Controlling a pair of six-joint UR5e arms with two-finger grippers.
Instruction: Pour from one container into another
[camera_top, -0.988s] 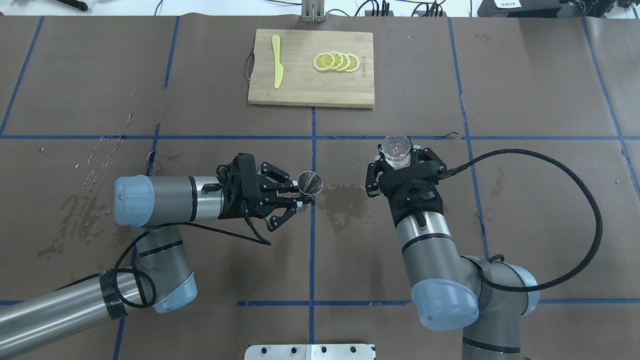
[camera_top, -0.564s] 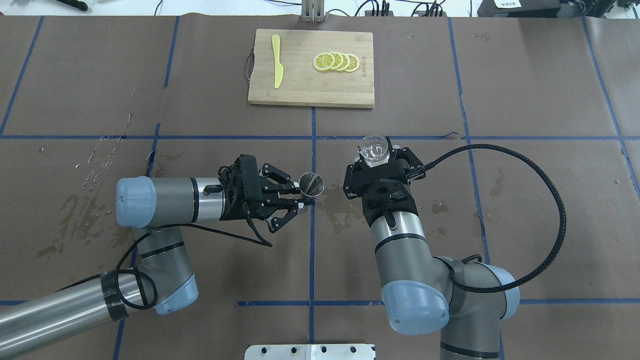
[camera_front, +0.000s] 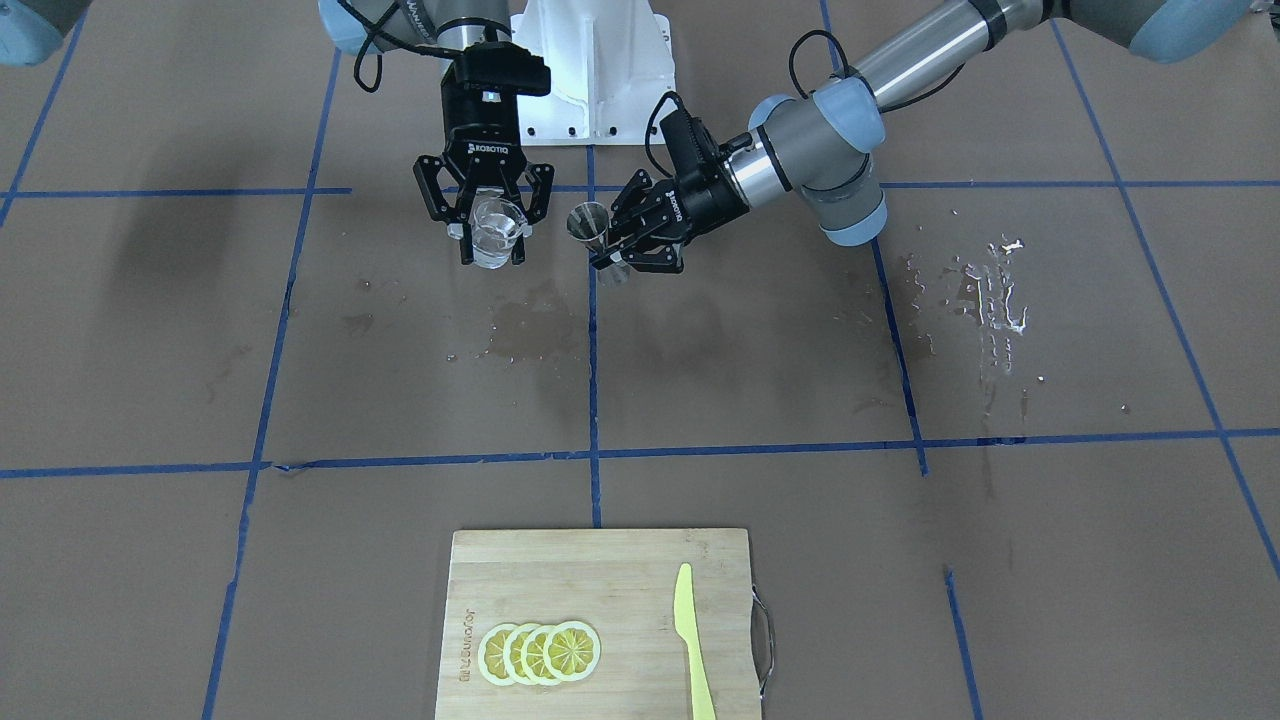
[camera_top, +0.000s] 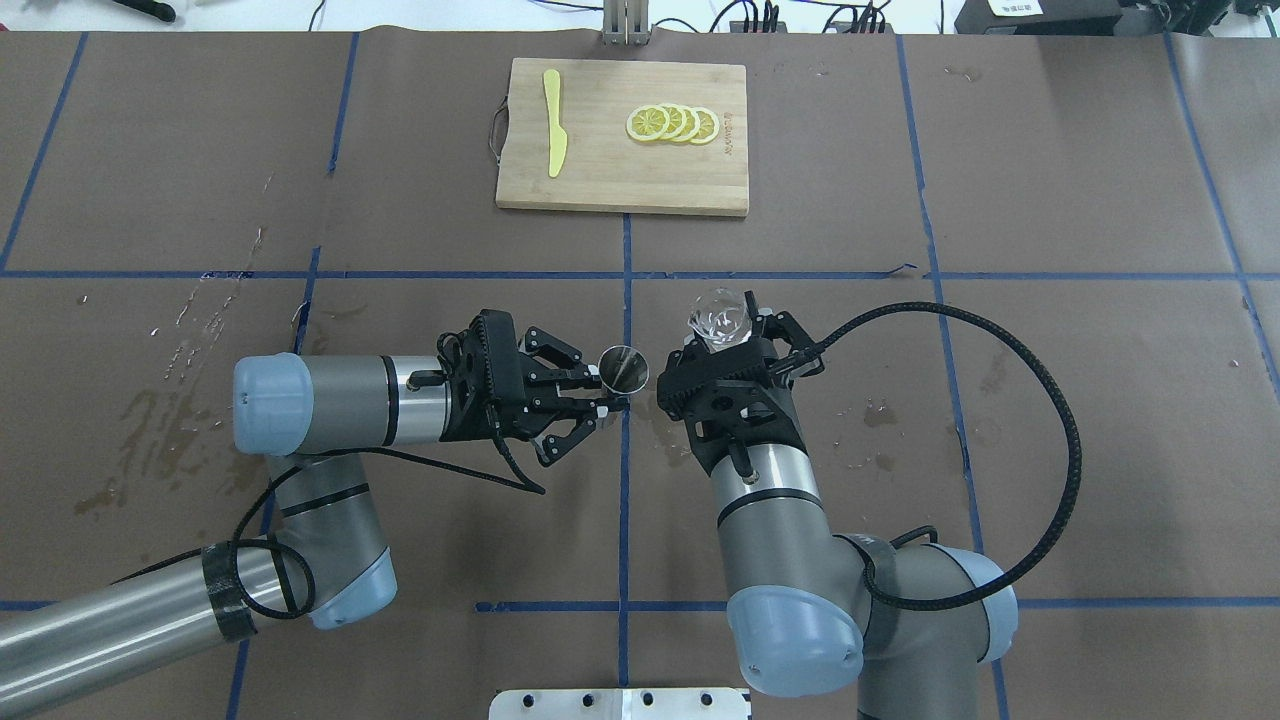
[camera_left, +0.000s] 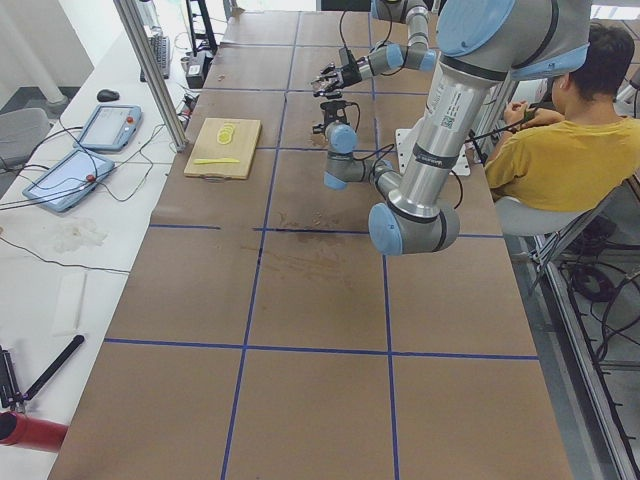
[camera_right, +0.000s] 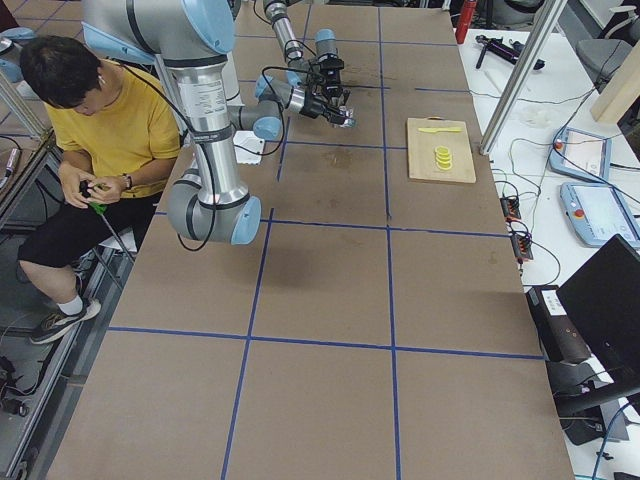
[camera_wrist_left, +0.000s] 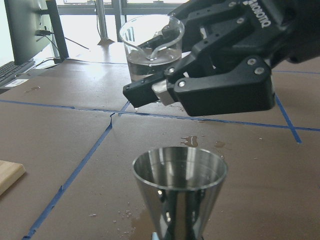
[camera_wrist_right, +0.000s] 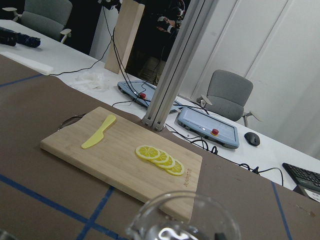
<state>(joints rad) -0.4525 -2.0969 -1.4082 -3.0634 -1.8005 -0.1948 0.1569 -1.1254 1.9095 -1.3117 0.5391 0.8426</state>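
the right hand (camera_top: 728, 342) pinches a clear glass beaker (camera_top: 718, 314) part-filled with water, roughly upright, above the brown paper-covered tabletop (camera_top: 1050, 200). just beside it, not touching, the left hand (camera_top: 603, 392) clamps a shiny steel conical jigger (camera_top: 623, 367), mouth up.

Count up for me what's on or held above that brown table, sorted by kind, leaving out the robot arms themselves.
lemon slices: 4
yellow knife: 1
wooden cutting board: 1
glass beaker: 1
metal measuring cup: 1
Total: 8
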